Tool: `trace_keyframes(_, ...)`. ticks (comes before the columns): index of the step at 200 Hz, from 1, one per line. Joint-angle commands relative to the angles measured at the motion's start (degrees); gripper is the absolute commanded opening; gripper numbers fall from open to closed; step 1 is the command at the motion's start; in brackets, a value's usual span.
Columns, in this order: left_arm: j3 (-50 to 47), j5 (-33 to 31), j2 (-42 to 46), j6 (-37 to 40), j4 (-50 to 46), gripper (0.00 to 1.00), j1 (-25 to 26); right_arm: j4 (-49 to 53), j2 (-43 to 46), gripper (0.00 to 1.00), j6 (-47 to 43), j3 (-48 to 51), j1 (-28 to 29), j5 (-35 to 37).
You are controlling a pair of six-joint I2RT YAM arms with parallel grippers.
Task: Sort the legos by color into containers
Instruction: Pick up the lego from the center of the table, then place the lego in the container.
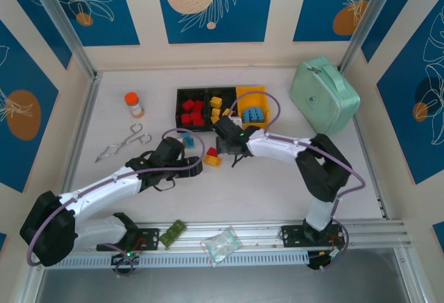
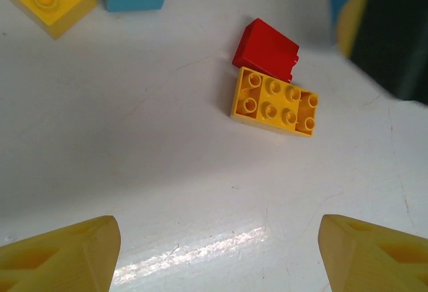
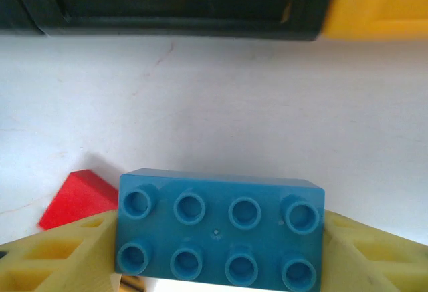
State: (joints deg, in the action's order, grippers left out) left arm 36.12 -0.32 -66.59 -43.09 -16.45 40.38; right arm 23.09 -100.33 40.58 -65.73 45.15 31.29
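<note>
On the white table (image 1: 277, 185) most legos (image 1: 192, 111) are already sorted into the three containers (image 1: 208, 90), a blue brick (image 3: 221, 228) is clamped by the right gripper (image 3: 217, 265) near them, and a yellow brick (image 2: 274, 101) and a red brick (image 2: 267, 50) are left loose below the open left gripper (image 2: 217, 252).

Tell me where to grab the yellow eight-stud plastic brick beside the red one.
Come straight down and pinch the yellow eight-stud plastic brick across its short ends: it lies flat, studs up, and the red plastic brick likely blocks its far long side.
</note>
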Motion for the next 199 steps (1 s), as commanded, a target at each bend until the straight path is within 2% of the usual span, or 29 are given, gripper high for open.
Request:
trace_keyframes(1, 2.0, 2.7, -1.7, -0.3, 3.0, 0.77, -0.6, 2.4, 5.8, 0.65, 1.9, 1.1, -3.3, -1.8)
trace_keyframes(41, 3.5, 4.4, -3.4, -0.3, 5.0, 0.76, -0.6, 2.8, 8.2, 0.65, 4.3, -1.8, -10.6, -6.6)
trace_keyframes(102, 2.9, 5.3, -2.8, -0.8, 5.4, 0.76, -0.6, 4.7, -1.0, 0.65, 12.7, -14.3, -19.9, -11.8)
trace_keyframes(171, 0.0, 5.3, -1.1, -1.4, 5.7, 0.76, -0.6, 10.5, -15.5, 0.65, 20.4, -30.0, -23.4, -12.1)
trace_keyframes(199, -0.7, 5.2, -0.6, -1.7, 5.7, 0.76, -0.6, 13.2, -19.4, 0.71, 23.1, -34.5, -23.9, -12.2)
